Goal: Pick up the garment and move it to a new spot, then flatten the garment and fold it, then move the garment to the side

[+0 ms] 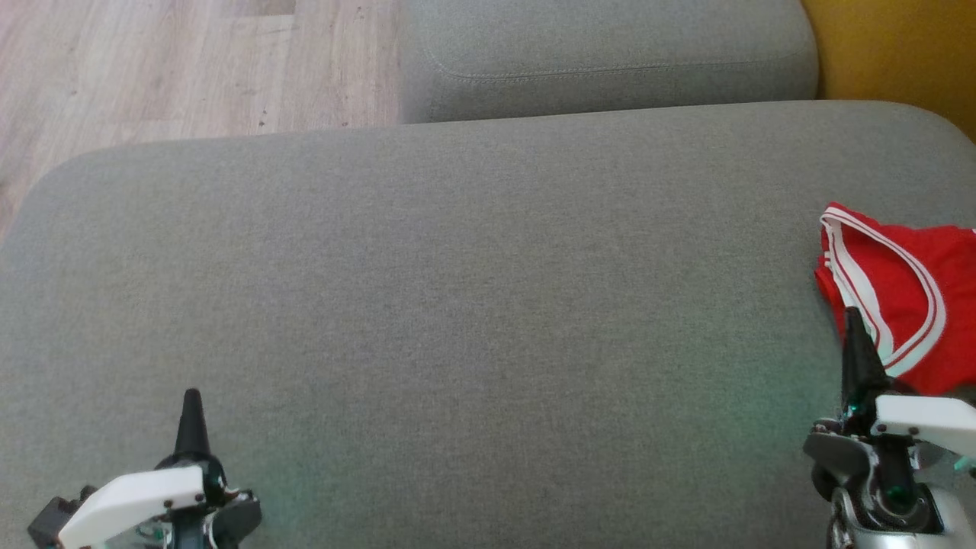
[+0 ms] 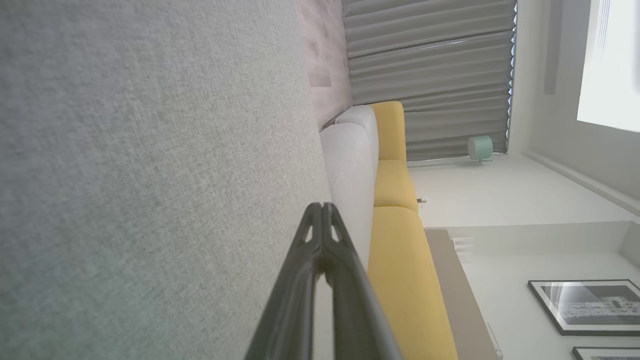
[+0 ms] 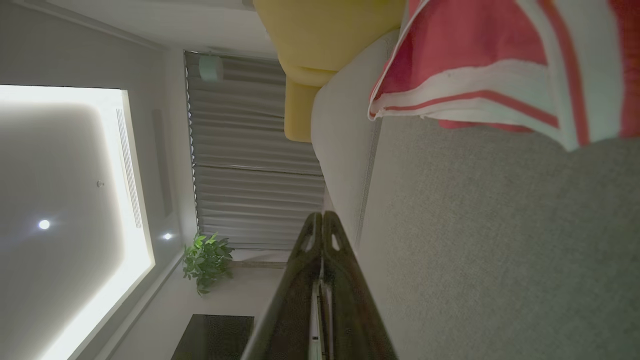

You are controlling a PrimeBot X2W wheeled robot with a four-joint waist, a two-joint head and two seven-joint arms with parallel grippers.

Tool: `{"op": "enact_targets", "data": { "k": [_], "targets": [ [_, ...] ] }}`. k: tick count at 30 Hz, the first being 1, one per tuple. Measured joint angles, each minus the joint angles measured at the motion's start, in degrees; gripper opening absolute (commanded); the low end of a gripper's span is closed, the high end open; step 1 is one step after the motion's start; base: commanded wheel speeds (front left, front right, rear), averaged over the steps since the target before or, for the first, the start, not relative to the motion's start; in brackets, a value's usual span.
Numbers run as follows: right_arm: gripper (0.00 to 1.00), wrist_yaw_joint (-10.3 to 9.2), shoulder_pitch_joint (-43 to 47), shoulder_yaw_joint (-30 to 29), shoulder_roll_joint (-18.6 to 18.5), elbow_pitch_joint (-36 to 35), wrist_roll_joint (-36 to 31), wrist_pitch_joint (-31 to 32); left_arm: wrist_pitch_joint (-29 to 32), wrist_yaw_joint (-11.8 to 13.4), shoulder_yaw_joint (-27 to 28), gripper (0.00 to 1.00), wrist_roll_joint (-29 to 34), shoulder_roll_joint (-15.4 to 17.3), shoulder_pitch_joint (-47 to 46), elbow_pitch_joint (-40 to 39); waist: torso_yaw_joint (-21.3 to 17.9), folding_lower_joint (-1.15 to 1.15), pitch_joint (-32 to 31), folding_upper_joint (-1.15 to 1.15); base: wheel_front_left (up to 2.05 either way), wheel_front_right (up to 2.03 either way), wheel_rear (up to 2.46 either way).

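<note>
Right gripper (image 1: 854,328) pinched fully closed, nothing held. Red garment (image 1: 911,282) lies folded just ahead of its tips, toward its outer side, on the grey cushion (image 1: 457,305) — can't tell if they touch. Left gripper (image 1: 191,404) also closed, empty — garment well apart from it.

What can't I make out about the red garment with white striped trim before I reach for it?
Head view: the red garment with white striped trim runs off the right edge, so its full extent is unknown.
Head view: the shut right gripper overlaps the garment's edge; contact cannot be judged.
Right wrist view: top and right edges cut the garment.
</note>
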Motion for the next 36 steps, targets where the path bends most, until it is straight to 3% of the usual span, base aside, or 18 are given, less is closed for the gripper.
{"op": "enact_targets", "data": {
  "k": [13, 36],
  "targets": [
    [0.00, 0.00, 1.1, -1.2, 0.0, -2.3, 7.8, 2.0, 2.0, -0.9, 0.6, 0.00, -8.2, 0.0, -1.1, -1.3, -0.5, 0.00, 0.1, 0.00, 0.00, 0.00, 0.00],
    [0.00, 0.00, 1.1, -1.2, 0.0, -2.4, 7.8, 2.0, 2.0, -0.9, 0.7, 0.00, -8.1, 0.0, -1.1, -1.3, -0.5, 0.00, 0.1, 0.00, 0.00, 0.00, 0.00]
  ]
}}
